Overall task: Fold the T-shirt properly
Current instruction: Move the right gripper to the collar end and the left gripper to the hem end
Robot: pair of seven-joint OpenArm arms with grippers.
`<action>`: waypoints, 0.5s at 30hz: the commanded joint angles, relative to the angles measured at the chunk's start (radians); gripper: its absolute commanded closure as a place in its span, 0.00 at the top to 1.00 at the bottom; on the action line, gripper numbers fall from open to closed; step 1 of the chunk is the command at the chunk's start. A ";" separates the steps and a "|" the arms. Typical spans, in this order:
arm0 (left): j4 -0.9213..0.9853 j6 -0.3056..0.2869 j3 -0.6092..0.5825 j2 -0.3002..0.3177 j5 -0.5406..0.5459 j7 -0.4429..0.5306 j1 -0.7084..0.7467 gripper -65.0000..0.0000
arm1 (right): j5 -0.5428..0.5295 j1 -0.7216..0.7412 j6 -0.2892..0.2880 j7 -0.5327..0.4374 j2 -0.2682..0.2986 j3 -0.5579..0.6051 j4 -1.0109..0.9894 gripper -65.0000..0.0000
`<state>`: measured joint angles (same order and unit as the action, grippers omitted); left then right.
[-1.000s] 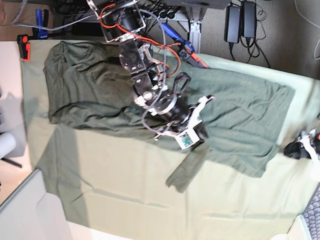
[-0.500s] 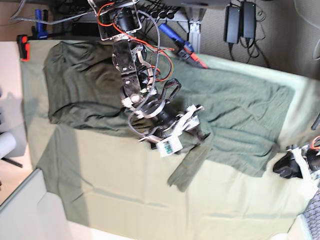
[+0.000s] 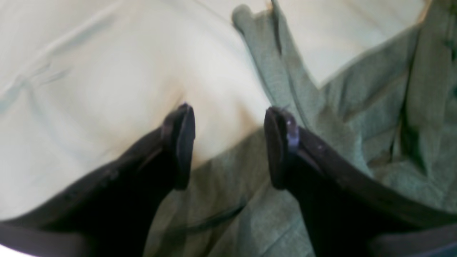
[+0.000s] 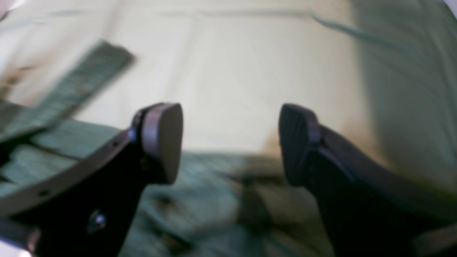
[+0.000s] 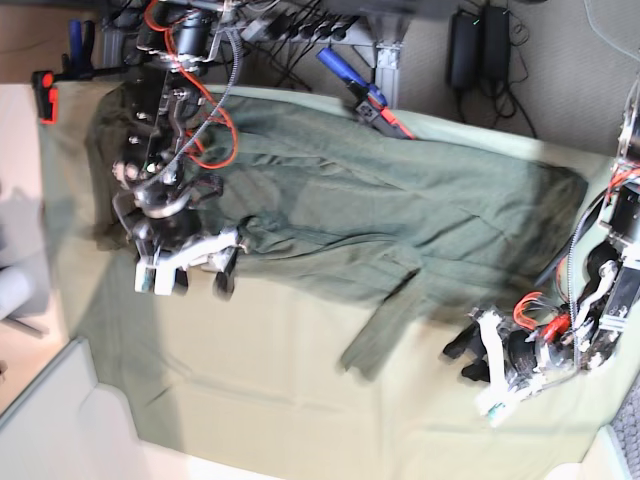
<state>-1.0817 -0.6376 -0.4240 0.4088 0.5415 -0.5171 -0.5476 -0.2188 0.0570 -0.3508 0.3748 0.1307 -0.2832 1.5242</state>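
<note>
The T-shirt (image 5: 380, 210) lies spread flat across the table, dark grey-green, with one sleeve (image 5: 380, 325) sticking out toward the front. My right gripper (image 5: 200, 283) hovers open at the shirt's front edge on the left; in the right wrist view its fingertips (image 4: 230, 142) frame the shirt's edge (image 4: 200, 200) with nothing between them. My left gripper (image 5: 462, 360) stands open beside the shirt's front right edge. In the left wrist view its fingertips (image 3: 230, 142) straddle the border of shirt (image 3: 250, 214) and pale cloth, and the sleeve (image 3: 264, 60) runs ahead.
A pale mint table cloth (image 5: 300, 400) covers the table under the shirt. A red clamp (image 5: 45, 95) sits at the back left corner. Blue and red tools (image 5: 370, 100), cables and power adapters (image 5: 470, 45) lie behind the table's far edge.
My right arm swung from the shirt's middle to its left part and its gripper opened. My left arm came in from the right edge toward the shirt's front right and opened wider.
</note>
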 commanded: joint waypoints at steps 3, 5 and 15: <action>0.095 -0.002 0.003 -0.067 -0.018 0.058 -0.070 0.53 | -0.056 -0.034 -0.005 0.003 0.028 -0.069 0.019 0.64; 0.163 -0.002 0.003 -0.114 -0.041 0.089 -0.096 0.53 | -0.085 -0.063 -0.005 0.011 0.041 -0.113 0.020 0.64; 0.321 0.051 0.003 -0.271 -0.190 0.191 -0.116 0.53 | -0.167 -0.222 -0.005 0.093 0.058 -0.283 0.109 0.64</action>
<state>-0.7471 -0.5980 -0.4263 0.1360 0.3374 -0.3531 -0.6247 -0.3698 -0.1726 -0.3519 0.4877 0.1719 -0.5613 1.6135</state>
